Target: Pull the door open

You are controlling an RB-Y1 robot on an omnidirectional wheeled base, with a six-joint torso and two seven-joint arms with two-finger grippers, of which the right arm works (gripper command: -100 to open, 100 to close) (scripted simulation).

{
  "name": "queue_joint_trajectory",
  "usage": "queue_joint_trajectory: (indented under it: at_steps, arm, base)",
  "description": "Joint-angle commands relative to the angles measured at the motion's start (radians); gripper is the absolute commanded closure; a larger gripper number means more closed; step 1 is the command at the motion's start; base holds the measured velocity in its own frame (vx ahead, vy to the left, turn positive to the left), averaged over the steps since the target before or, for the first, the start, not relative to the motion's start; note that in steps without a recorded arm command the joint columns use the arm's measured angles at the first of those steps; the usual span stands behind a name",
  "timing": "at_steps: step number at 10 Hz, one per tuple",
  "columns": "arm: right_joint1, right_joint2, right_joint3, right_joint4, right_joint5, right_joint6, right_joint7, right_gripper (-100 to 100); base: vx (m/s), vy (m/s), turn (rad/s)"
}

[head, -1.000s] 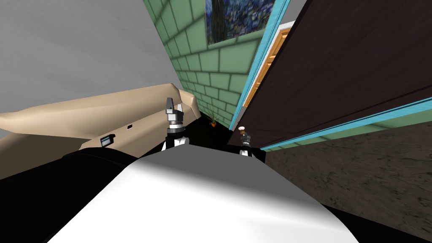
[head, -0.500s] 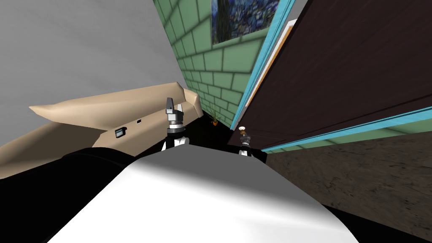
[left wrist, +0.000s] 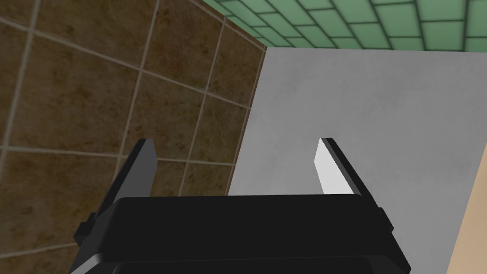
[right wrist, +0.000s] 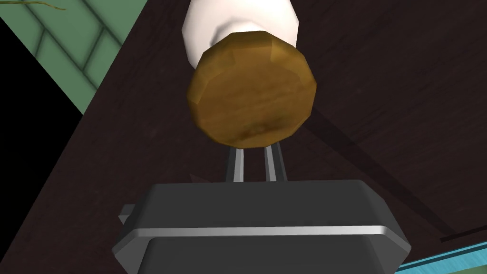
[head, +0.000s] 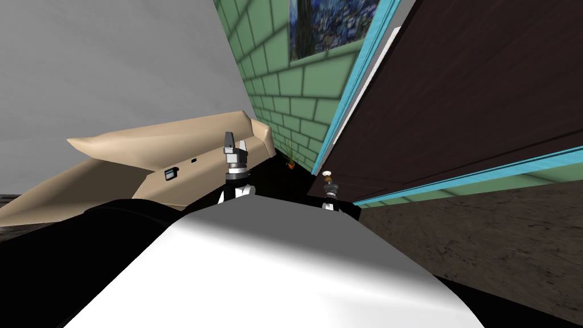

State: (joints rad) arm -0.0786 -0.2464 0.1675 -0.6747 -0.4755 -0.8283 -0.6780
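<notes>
A dark brown door (head: 455,97) stands ajar in a teal frame (head: 354,91) on my right. Its round brown knob (head: 327,173) on a white neck sits at the tip of my right gripper (head: 328,183). The right wrist view shows the knob (right wrist: 252,90) close up against the door (right wrist: 380,95). There my right gripper (right wrist: 254,152) has its two fingers nearly together, running under the knob, tips hidden behind it. My left gripper (head: 229,136) is raised in front of the sofa, away from the door. It (left wrist: 235,147) is open with nothing between its fingers.
A beige sofa (head: 171,154) lies along the grey wall on my left. A small potted plant (head: 289,156) stands at the foot of the green brick wall (head: 284,91), below a blue painting (head: 327,25). A black area lies between sofa and door.
The whole head view has swung: sofa and green wall slid right, so I have turned. The orange strip past the door's edge has shrunk to a thin pale line. Both grippers hold their places.
</notes>
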Motion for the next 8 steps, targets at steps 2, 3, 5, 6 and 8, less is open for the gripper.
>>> queue_joint_trajectory:
  at_steps: [2,3,5,6,8]
  arm:
    - [0.001,0.016,0.013,-0.054,0.004,0.004,0.004,100]
    - [0.003,0.016,0.020,-0.059,-0.011,0.003,-0.024,100]
    - [0.006,0.017,0.027,-0.063,-0.026,0.002,-0.051,100]
    - [0.037,-0.004,0.017,-0.072,-0.047,0.028,-0.066,-100]
    - [0.047,-0.012,0.031,-0.083,-0.062,0.025,-0.104,-100]
  base:
    - [-0.006,-0.004,0.010]
    - [-0.028,-0.024,0.123]
    - [-0.063,-0.049,0.114]
    - [-0.029,-0.041,0.020]
    - [-0.043,0.010,0.057]
